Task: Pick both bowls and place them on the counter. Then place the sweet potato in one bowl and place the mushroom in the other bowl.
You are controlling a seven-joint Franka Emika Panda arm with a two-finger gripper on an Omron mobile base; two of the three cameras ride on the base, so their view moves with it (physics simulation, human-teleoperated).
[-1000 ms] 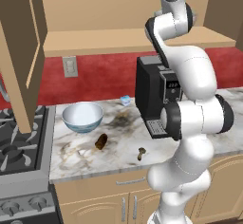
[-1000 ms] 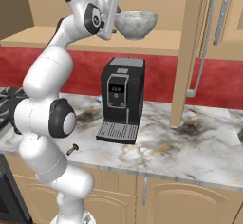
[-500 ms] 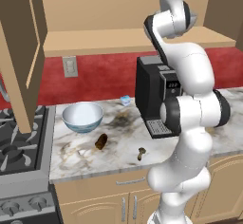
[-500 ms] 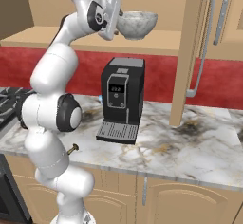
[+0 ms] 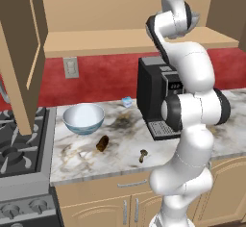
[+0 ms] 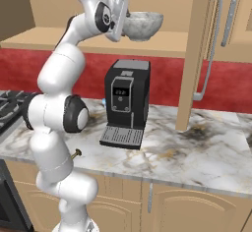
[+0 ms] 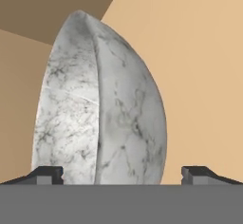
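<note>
One bowl is already sitting on the counter [image 5: 91, 156]: the white and blue bowl [image 5: 83, 118] is resting on the marble near the stove [image 5: 19, 149], upright and with nothing in it. The second one, the grey stone-like bowl [image 6: 142, 25], is sitting up on the tan wooden shelf [image 6: 162, 44] above the coffee machine [image 6: 127, 103], so that half of the first step is not yet done. The arm is reaching up to it, and the gripper [image 7: 122, 173] is pointing at the bowl's rim with its fingers spread wide, one dark tip on each side of the bowl wall in the hand view. Nothing is being squeezed; from the right base view the hand looks to be right at the bowl's near edge, though whether a finger is already touching the rim is hard to say at this angle. The sweet potato [image 5: 102, 143] is lying on the counter just in front of the blue bowl, and the mushroom [image 5: 142, 156] is lying a little further toward the counter's front edge, near the robot's body; neither is in a bowl. So what is remaining, by my reading, is closing on the grey bowl, bringing it down to the marble, and then loading one vegetable into each bowl.
</note>
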